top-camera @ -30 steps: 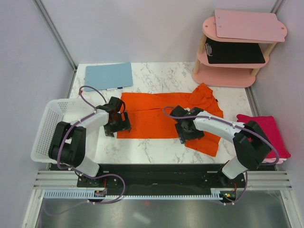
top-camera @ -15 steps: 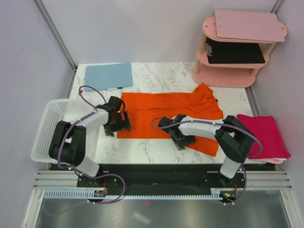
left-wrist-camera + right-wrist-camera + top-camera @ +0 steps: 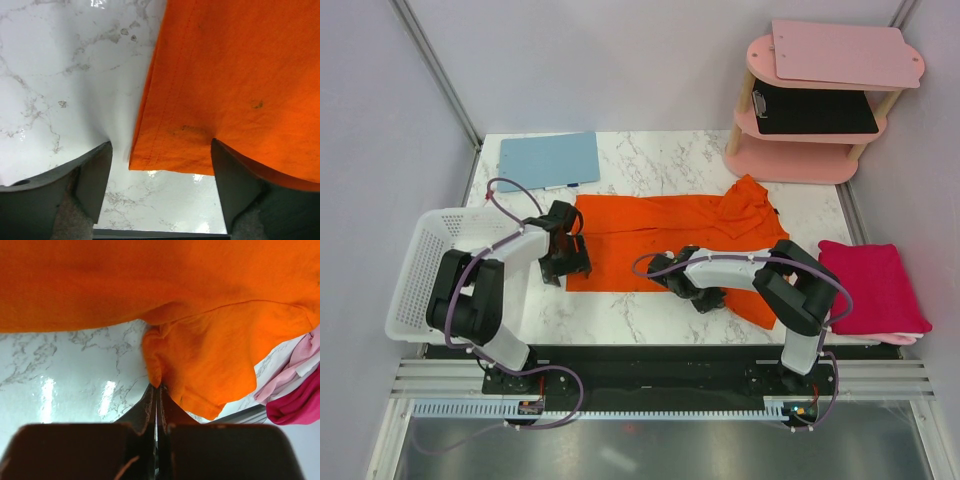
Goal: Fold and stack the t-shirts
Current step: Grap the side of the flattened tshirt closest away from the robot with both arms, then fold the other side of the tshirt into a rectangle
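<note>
At least three t-shirts are seen: the orange t-shirt (image 3: 660, 245) spread left-to-right between the arms, the magenta t-shirt (image 3: 875, 285) folded at far right on a light-pink one. The orange near-left corner is straddled by the parted left gripper (image 3: 161, 150); its near hem is pinched by the right gripper (image 3: 156, 390).

Bright orange t-shirt (image 3: 640, 245) on white marble table (image 3: 660, 155) veined grey — magenta t-shirt (image 3: 875, 285), light-blue clipboard (image 3: 550, 160), white basket (image 3: 420, 270), pink shelf (image 3: 800, 165)

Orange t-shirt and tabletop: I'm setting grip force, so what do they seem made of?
The orange t-shirt looks like soft, matte cloth, probably cotton: stitched hem, folds and wrinkles. The tabletop looks like glossy white marble or marble-print laminate: grey veins, bright reflections; which, I cannot tell.
</note>
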### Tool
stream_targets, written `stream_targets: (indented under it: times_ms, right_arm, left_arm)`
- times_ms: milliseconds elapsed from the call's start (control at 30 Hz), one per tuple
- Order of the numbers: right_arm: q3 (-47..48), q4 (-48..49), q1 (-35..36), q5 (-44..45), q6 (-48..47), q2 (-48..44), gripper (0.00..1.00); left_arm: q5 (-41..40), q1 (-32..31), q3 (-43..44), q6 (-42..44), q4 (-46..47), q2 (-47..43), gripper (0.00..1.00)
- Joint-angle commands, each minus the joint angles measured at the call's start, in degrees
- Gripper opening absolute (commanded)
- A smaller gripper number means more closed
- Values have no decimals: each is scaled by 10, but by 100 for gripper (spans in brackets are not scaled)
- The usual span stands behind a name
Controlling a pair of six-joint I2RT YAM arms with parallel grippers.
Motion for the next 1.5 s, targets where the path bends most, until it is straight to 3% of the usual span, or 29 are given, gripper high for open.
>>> stream_targets:
  times_ms: [0, 33, 67, 100, 133, 433, 667, 900, 1200, 1467]
  right_arm:
    - [21, -1, 2, 29, 16, -8, 0]
    - [24, -2, 2, 31, 17, -10, 0]
    - [26, -4, 2, 31, 16, -12, 0]
    - [27, -4, 2, 32, 15, -12, 0]
    - [29, -4, 2, 32, 13, -12, 0]
    - [53, -25, 2, 53, 10, -28, 0]
    - [94, -63, 1, 127, 7, -37, 0]
    - [151, -87, -9, 194, -18, -11, 0]
    - [206, -95, -77, 257, -85, -16, 0]
    - [249, -64, -119, 297, -168, 11, 0]
  left_arm:
    - [9, 4, -5, 1, 44, 24, 71]
    - [10, 3, -6, -1, 43, 24, 38]
    - [10, 3, -12, -2, 43, 22, 21]
    - [9, 3, -16, -5, 42, 21, 5]
    - [12, 3, -18, -6, 44, 19, 2]
    - [27, 4, -12, 0, 39, -25, 2]
    - [48, 3, 34, 5, 18, -44, 2]
    - [38, 7, 75, 12, -3, -27, 2]
    - [38, 38, 124, 23, -19, -3, 2]
    - [65, 65, 168, 35, -19, 67, 2]
